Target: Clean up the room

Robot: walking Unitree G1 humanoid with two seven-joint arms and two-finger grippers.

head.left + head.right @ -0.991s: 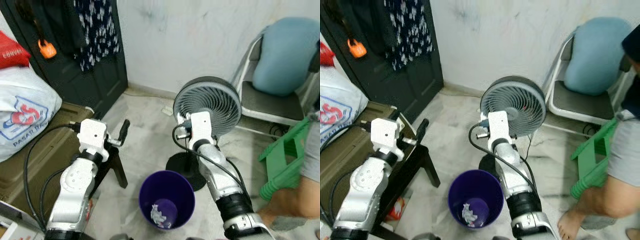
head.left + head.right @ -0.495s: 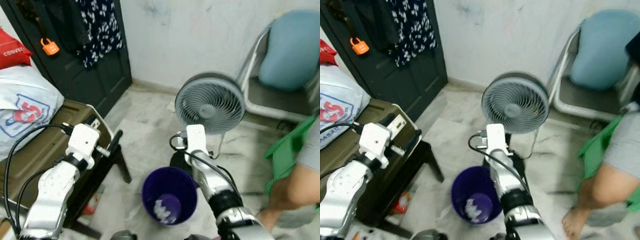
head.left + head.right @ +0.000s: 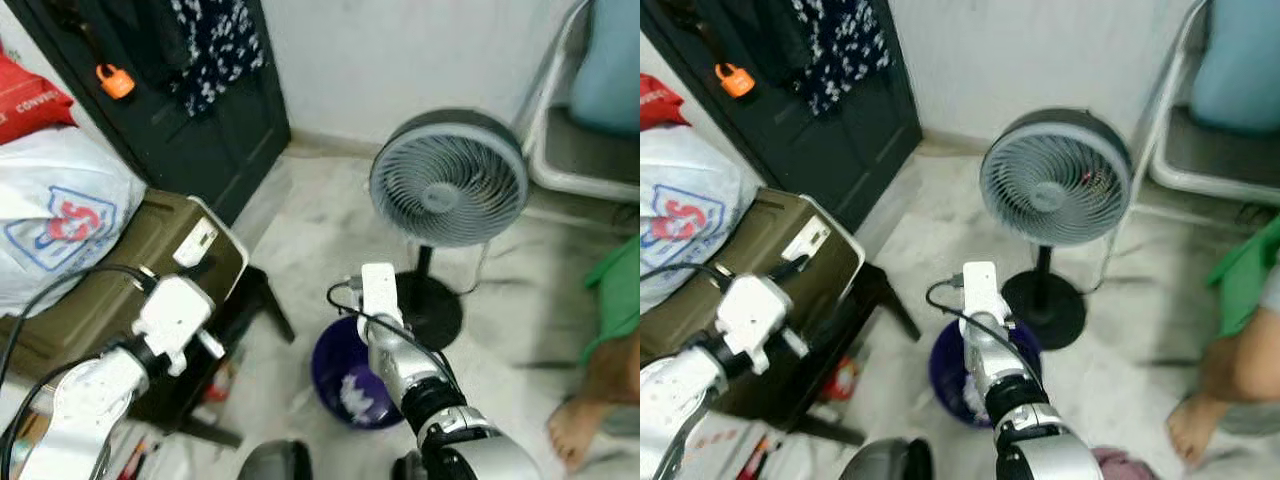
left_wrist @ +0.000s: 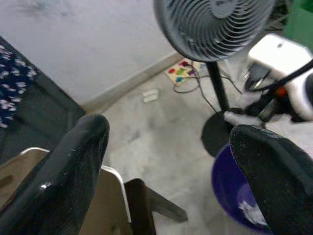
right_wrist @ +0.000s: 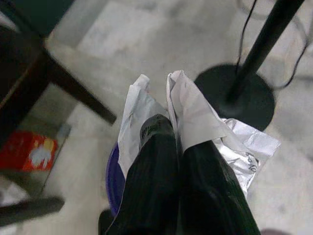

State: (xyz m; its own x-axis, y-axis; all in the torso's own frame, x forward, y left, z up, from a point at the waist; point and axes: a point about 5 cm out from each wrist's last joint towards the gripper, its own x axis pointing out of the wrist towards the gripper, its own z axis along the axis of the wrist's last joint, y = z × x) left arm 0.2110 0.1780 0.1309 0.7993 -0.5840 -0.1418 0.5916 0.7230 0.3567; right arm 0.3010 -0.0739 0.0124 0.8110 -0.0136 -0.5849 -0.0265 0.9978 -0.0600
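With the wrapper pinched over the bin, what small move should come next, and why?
Probably open the right gripper to drop the crumpled wrapper. Its fingers are shut on the wrapper, and the purple bin, already holding some trash, lies right below it beside the fan's base.

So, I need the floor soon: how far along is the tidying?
Partly done. White crumpled trash already lies in the purple bin. In hand: the right gripper is shut on a crumpled wrapper, over the bin's edge beside the fan. The left gripper is open and holds nothing. Left: dropping the wrapper, then the red packet on the floor by the dark stool.
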